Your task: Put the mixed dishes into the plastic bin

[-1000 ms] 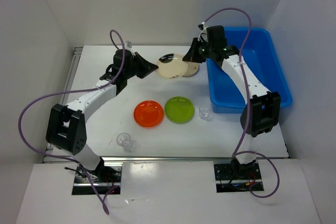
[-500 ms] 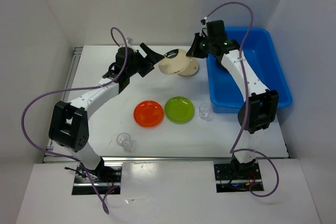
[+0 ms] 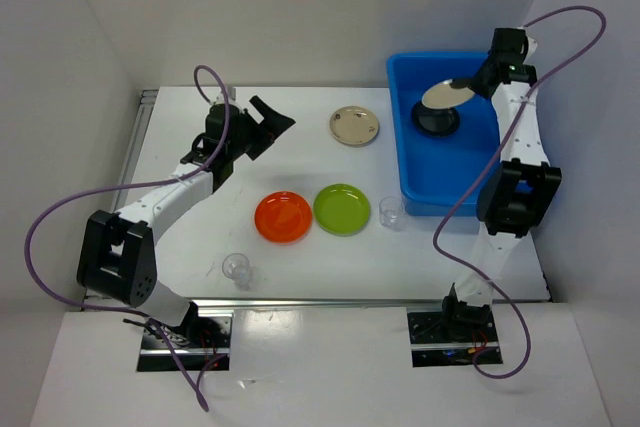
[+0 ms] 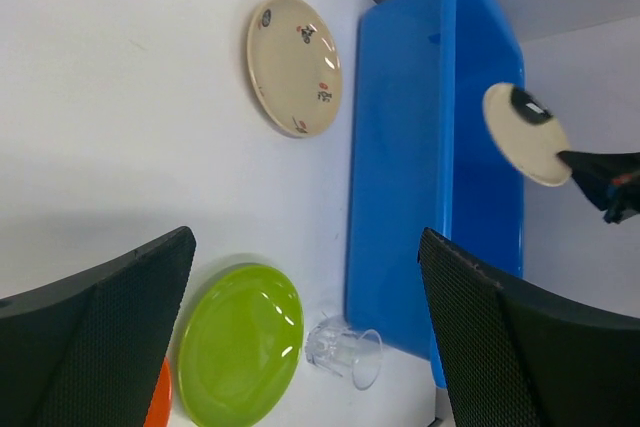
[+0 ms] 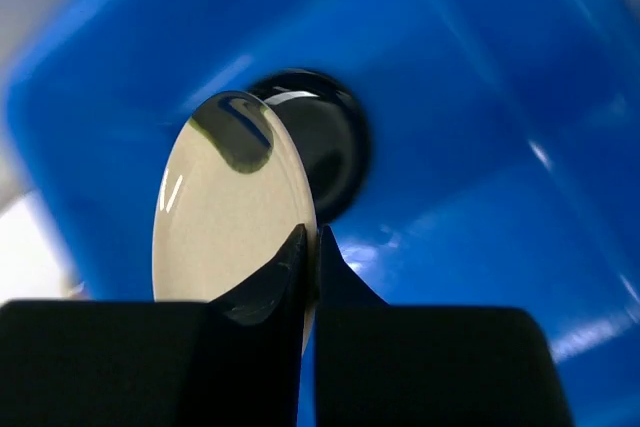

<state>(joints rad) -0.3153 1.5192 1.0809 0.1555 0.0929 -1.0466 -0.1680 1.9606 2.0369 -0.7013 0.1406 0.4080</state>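
Your right arm stretches high over the bin (image 3: pixel 470 162). Your right gripper (image 3: pixel 479 81) pinches the rim of the held beige plate (image 3: pixel 447 94), which tilts above one black plate (image 3: pixel 438 119) lying in the bin. Your left gripper (image 3: pixel 274 115) hangs well left of the bin, fingers wide apart and holding nothing.

Left of the bin, on the table (image 3: pixel 200 237), lie three plates: the other beige plate (image 3: pixel 355 126), an orange plate (image 3: pixel 283 216) and a green plate (image 3: pixel 342 209). There are two clear cups. The far cup (image 3: pixel 391 213) is just beside the bin and the near cup (image 3: pixel 237 267) is well away.
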